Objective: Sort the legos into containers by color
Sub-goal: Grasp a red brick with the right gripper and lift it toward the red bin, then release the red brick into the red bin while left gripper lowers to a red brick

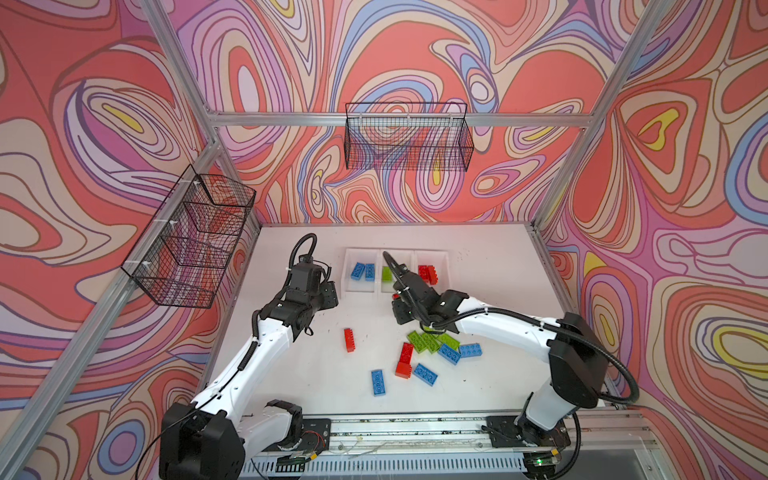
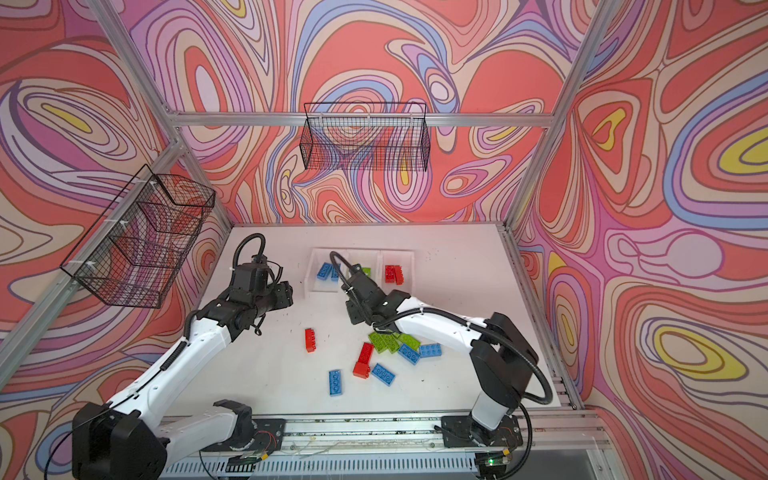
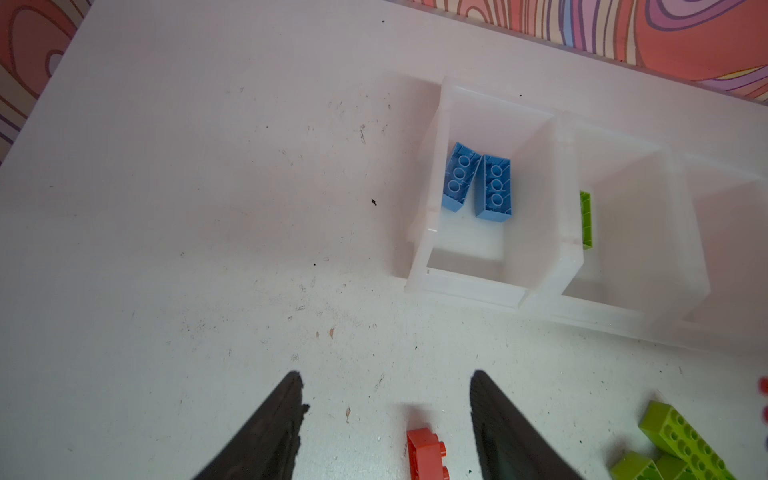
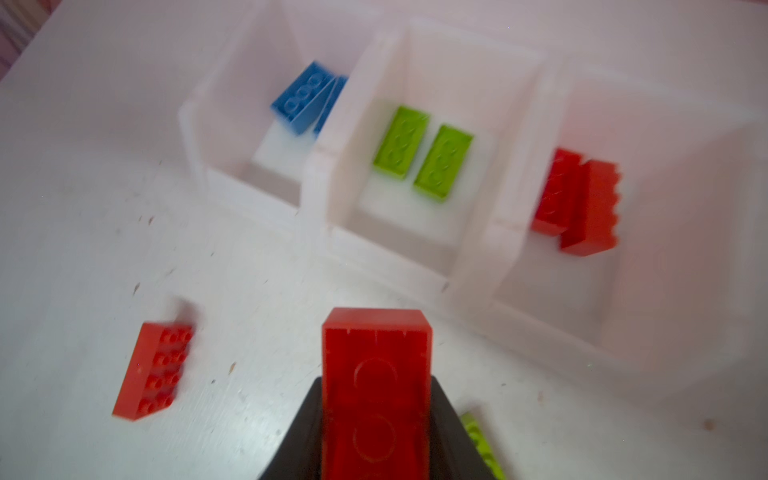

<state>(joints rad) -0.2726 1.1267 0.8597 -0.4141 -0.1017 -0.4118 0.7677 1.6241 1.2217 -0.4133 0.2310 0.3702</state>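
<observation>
Lego brick [image 4: 375,347], red, sits clamped in the right tool [image 4: 374,380]; the left tool [image 3: 386,395] hangs open, holding nothing.

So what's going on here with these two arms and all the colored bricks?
Two robot arms are sorting toy bricks by color into three white containers. Two blue bricks, two green bricks and two red bricks already sit inside, one color per bin. The right gripper is shut on another red brick near the bins. The left gripper is open and empty above the table. Several loose bricks lie unsorted on it.
</observation>
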